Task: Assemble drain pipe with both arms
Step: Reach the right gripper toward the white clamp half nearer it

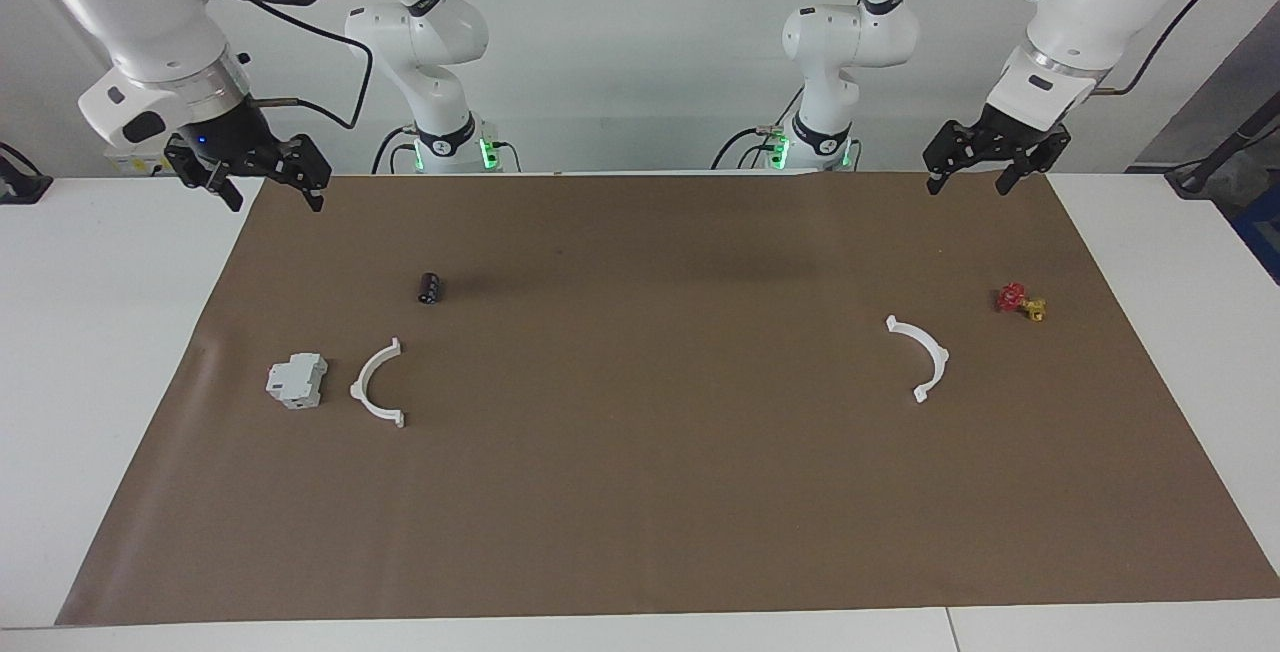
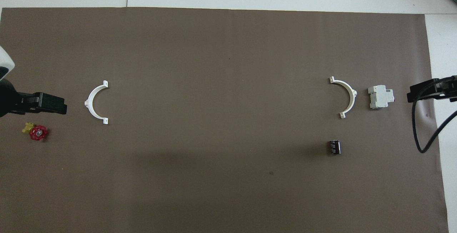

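Observation:
The drain pipe lies as two separate white half-ring arcs on the brown mat. One arc (image 1: 940,354) (image 2: 89,103) is toward the left arm's end of the table, the other (image 1: 360,389) (image 2: 352,96) toward the right arm's end. They are far apart, with their open sides facing each other. My left gripper (image 1: 968,184) (image 2: 53,104) hangs open over the mat near the middle of its own end, holding nothing. Over the matching spot at its end, my right gripper (image 1: 275,200) (image 2: 421,92) is also open, with nothing between its fingers. Neither touches an arc.
A grey-white boxy block (image 1: 297,380) (image 2: 380,97) stands right beside the arc at the right arm's end. A small black cylinder (image 1: 430,287) (image 2: 334,146) lies nearer to the robots than that arc. A red and yellow valve piece (image 1: 1018,300) (image 2: 37,132) lies near the left arm's arc.

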### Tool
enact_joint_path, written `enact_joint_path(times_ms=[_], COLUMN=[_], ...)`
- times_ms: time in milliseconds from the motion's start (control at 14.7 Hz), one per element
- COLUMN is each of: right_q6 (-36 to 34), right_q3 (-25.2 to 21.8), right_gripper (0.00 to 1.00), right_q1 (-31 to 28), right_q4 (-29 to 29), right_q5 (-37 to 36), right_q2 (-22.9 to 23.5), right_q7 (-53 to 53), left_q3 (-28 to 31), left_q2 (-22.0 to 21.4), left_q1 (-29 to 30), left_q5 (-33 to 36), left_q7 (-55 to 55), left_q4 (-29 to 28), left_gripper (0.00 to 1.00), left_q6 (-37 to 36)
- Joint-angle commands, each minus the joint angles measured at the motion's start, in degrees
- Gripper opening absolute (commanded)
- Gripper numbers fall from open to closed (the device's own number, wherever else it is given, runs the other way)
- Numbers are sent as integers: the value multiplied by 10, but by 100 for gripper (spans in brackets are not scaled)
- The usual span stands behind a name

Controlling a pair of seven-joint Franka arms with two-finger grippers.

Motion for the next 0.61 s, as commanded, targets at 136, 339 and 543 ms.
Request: enact_joint_path(times_ms=[136, 339, 543], right_q6=[10, 22, 133], right_q3=[3, 3, 3], right_gripper=[100, 100, 100], right_q1=[-4, -3, -3], right_q4=[-11, -27, -149], right_q5=[11, 11, 11], right_q2=[-10, -13, -64], right_q7=[9, 14, 7], left_q3=[6, 7, 7], left_q2=[-8, -8, -8], left_q1=[-1, 0, 0], left_q5=[10, 10, 10], left_q7=[-6, -5, -5], left_q4=[-5, -5, -5], left_gripper=[100, 100, 100], left_q6=[0, 0, 0])
